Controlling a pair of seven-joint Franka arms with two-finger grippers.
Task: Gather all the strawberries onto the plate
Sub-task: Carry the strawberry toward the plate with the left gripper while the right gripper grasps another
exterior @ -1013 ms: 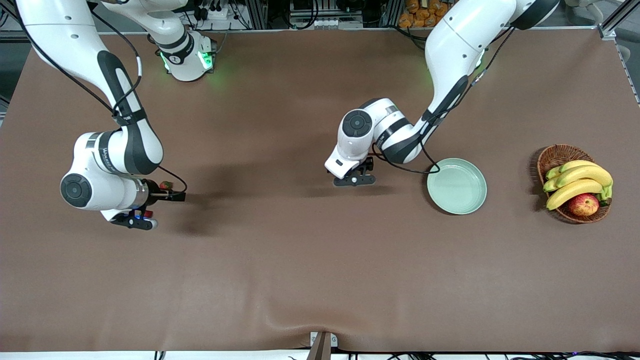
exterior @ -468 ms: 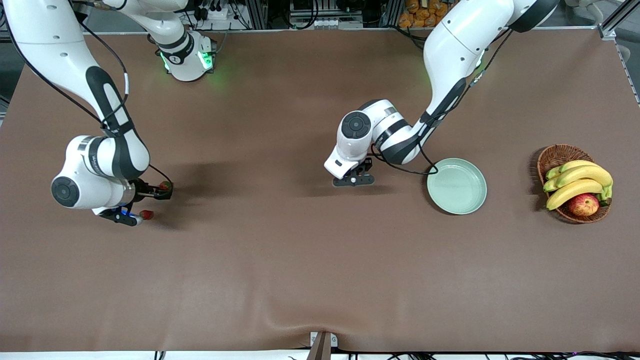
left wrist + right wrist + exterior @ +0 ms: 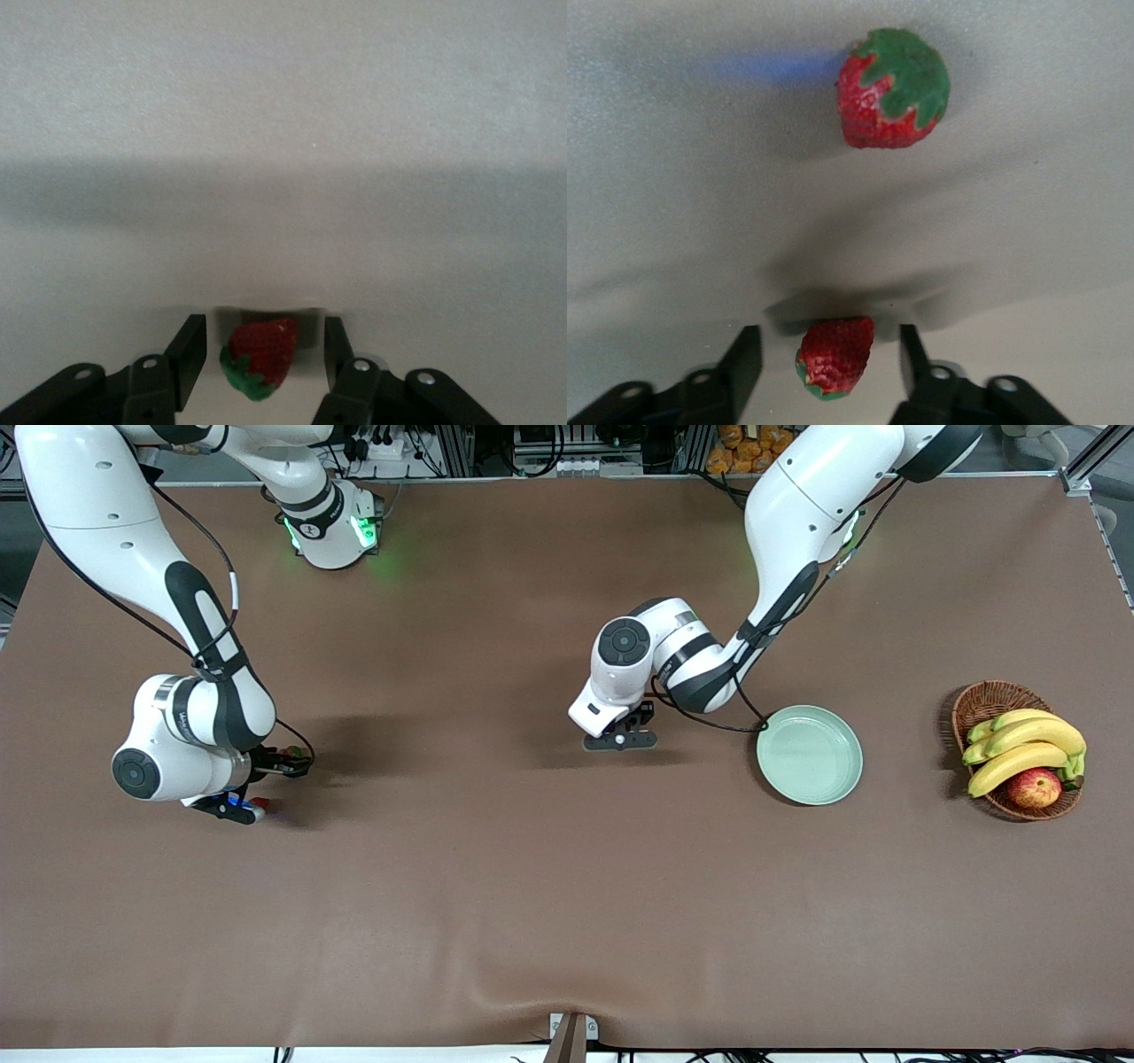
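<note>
Strawberry (image 3: 259, 356) between fingers (image 3: 188, 359) — untouched.

Three strawberries show: one (image 3: 259, 357) in the left wrist view, two (image 3: 835, 355) (image 3: 892, 88) in the right wrist view. There is one plate (image 3: 809, 755) and one basket (image 3: 985, 701), which holds one apple (image 3: 1033, 787) and one bunch of bananas (image 3: 1026, 747). Two arms work one table (image 3: 567, 886).

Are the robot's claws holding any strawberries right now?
No. A strawberry sits between the left gripper fingers, another strawberry between the right gripper fingers; gaps show beside both.
</note>
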